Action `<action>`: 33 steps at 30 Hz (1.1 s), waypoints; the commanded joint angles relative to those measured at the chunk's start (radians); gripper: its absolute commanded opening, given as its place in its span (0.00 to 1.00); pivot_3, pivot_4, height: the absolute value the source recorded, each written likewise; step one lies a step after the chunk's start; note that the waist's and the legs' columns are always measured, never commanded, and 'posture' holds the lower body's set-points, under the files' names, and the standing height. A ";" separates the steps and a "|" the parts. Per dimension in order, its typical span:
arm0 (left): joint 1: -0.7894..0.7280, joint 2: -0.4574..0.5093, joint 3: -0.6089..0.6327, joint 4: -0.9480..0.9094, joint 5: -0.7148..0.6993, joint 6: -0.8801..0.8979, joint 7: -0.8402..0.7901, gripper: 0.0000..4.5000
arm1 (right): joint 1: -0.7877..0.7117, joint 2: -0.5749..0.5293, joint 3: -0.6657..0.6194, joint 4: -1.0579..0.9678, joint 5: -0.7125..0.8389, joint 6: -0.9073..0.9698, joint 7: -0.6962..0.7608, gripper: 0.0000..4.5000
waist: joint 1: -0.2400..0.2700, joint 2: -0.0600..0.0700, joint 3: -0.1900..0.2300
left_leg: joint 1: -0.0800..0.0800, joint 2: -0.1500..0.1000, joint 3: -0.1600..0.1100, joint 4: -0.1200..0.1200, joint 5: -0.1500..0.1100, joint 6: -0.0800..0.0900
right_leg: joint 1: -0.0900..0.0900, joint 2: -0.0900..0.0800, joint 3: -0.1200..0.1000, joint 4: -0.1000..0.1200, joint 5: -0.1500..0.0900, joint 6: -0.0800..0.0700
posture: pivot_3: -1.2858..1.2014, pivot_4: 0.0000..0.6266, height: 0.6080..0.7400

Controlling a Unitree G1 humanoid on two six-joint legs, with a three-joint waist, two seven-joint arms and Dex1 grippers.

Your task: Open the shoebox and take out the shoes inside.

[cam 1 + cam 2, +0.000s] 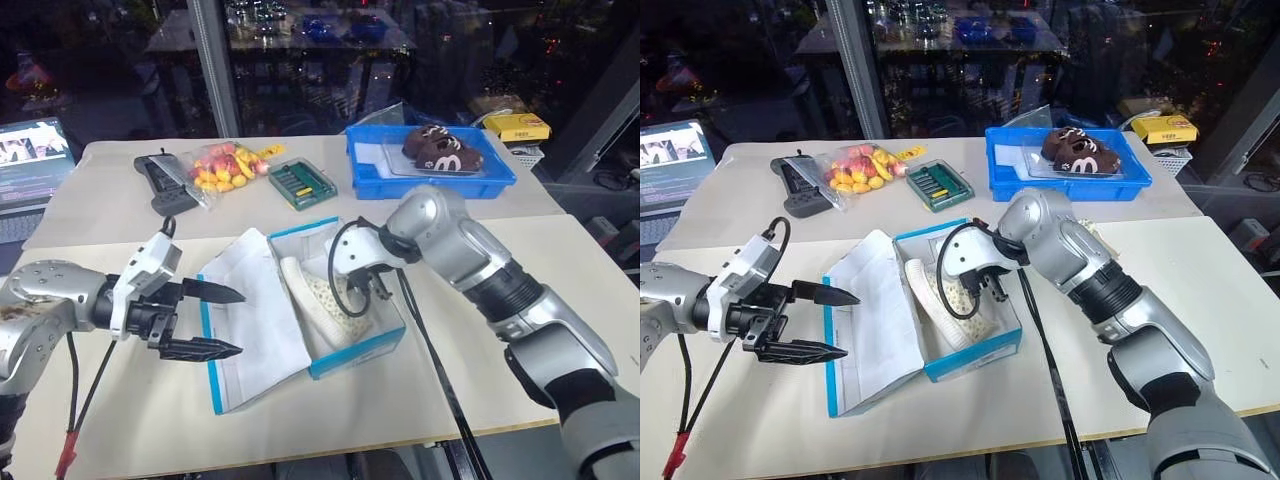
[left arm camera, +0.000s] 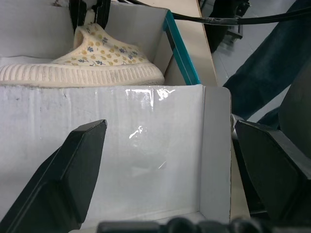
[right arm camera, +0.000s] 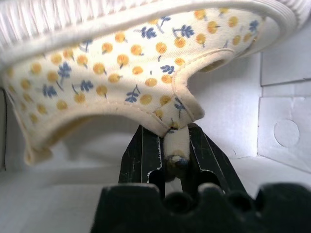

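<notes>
Blue cardboard of the shoebox (image 1: pixel 355 352) is lying open on the table, lid flopped flat toward the left gripper (image 1: pixel 212 320), which is hovering beside it with its fingers spread wide and empty. Inside the box, the right gripper (image 3: pixel 176 145) is pinching the tongue of one of the shoes (image 1: pixel 322 300), fingers nearly closed on the fabric. Removal looks underway; next it likely needs a steady lift clear of the box wall.

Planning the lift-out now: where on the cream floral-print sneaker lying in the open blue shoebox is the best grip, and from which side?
Grip the fabric tongue at the cream floral-print sneaker's opening, coming from above into the open blue shoebox. It lies on its side, ribbed sole toward the lid, so the tongue is exposed. The right gripper is shut on that tongue already; the left gripper hangs open by the lid.
</notes>
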 commanded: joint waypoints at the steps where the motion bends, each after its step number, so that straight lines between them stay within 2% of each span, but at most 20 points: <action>1: -0.020 0.010 0.003 -0.005 0.001 -0.019 -0.014 1.00 | -0.101 0.000 -0.117 0.010 0.043 0.030 -0.041 0.02 | 0.000 0.000 0.000 | -0.001 0.000 0.000 0.000 0.000 0.000 | -0.001 0.000 0.000 0.000 0.000 0.000 | 0.52 0.24 1.00; 9: -0.036 0.013 -0.004 0.005 0.010 -0.017 -0.024 1.00 | -0.134 0.021 -0.214 0.054 0.131 0.141 -0.083 0.02 | 0.000 0.001 0.000 | -0.001 0.000 0.000 0.000 0.000 0.000 | -0.001 0.000 0.000 0.000 0.001 -0.001 | 0.52 0.24 1.00; 13: -0.041 0.014 -0.006 0.007 0.012 -0.015 -0.028 1.00 | -0.213 0.003 -0.289 0.137 0.166 0.168 -0.122 0.02 | 0.001 0.001 0.001 | -0.002 0.000 0.000 0.000 0.000 0.000 | -0.001 0.000 0.000 0.000 0.001 -0.001 | 0.52 0.24 1.00; 16: -0.036 0.016 -0.001 0.004 0.010 -0.012 -0.029 1.00 | -0.282 -0.058 -0.335 0.223 0.170 0.146 -0.151 0.02 | 0.001 0.003 0.002 | -0.005 0.000 0.000 0.000 0.000 0.000 | -0.005 0.000 0.000 0.000 0.002 -0.002 | 0.52 0.24 1.00; 20: -0.029 0.018 0.004 0.001 0.008 -0.010 -0.029 1.00 | -0.337 -0.196 -0.351 0.334 0.120 0.048 -0.169 0.02 | 0.009 0.003 0.002 | -0.013 0.000 0.000 0.000 0.000 0.000 | -0.013 0.000 0.000 0.000 0.004 -0.007 | 0.52 0.24 1.00; 23: -0.039 0.015 -0.007 0.010 0.013 -0.013 -0.032 1.00 | -0.306 -0.307 -0.323 0.340 0.087 -0.039 -0.121 0.02 | 0.007 0.003 0.002 | -0.015 -0.001 0.000 0.000 0.000 0.000 | -0.014 -0.001 0.000 -0.001 0.004 -0.006 | 0.52 0.24 1.00; 26: -0.060 0.010 -0.023 0.021 0.018 -0.015 -0.038 1.00 | -0.237 -0.366 -0.297 0.311 0.065 -0.084 -0.077 0.02 | 0.002 0.003 0.002 | -0.014 -0.001 0.000 0.000 0.000 0.000 | -0.014 -0.001 0.000 -0.001 0.004 -0.006 | 0.52 0.24 1.00; 29: -0.080 0.006 -0.042 0.033 0.025 -0.019 -0.046 1.00 | -0.170 -0.379 -0.264 0.289 0.028 -0.136 -0.069 0.02 | -0.014 0.004 0.002 | -0.013 -0.001 0.001 0.000 0.000 0.000 | -0.014 -0.001 0.001 0.000 0.004 -0.006 | 0.52 0.24 1.00; 33: -0.105 0.003 -0.063 0.055 0.043 -0.038 -0.057 1.00 | -0.106 -0.339 -0.232 0.322 0.011 -0.190 -0.080 0.02 | -0.032 0.010 0.007 | -0.013 -0.001 0.000 0.001 0.001 0.000 | -0.014 -0.001 0.001 0.002 0.004 -0.002 | 0.52 0.24 1.00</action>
